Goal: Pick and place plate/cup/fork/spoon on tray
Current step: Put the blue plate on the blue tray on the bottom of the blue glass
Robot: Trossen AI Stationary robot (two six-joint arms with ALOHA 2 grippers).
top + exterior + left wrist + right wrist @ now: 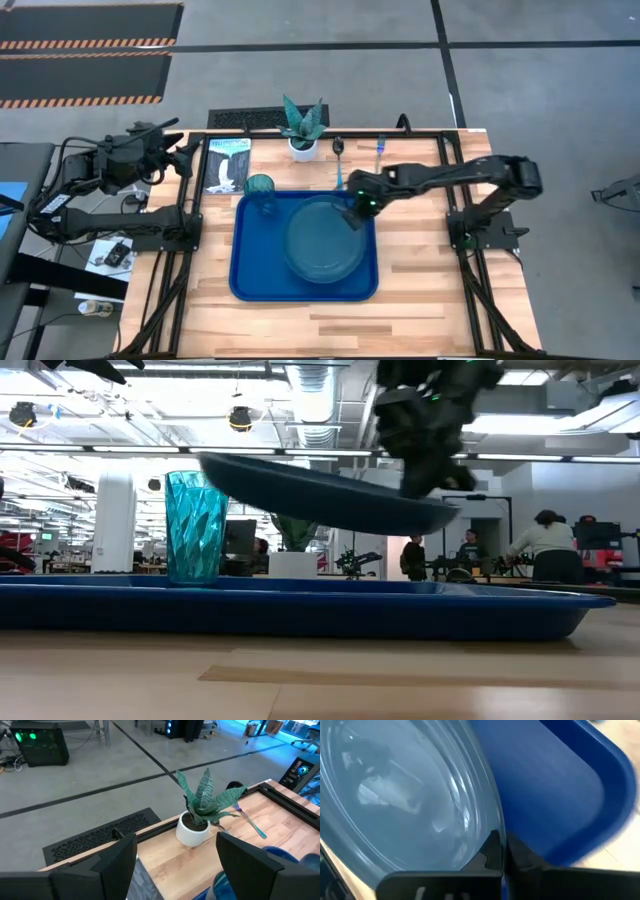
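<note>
Royal-blue tray (250, 285), translucent teal plate (320, 245) and cup (260, 186), white-potted green plant (303, 130).

1. The high view looks straight down on the whole bench (420, 290).
2. The low view sits at bench height, facing the room, close to the tray (300, 608).
3. The right wrist view is pressed close to the plate (405, 795), also seen overhead.

A wooden table (420, 290) fills the lower centre, bearing the tray (250, 280), plant pot (302, 148), spoon (339, 150), fork (380, 150) and a booklet (228, 165).
</note>
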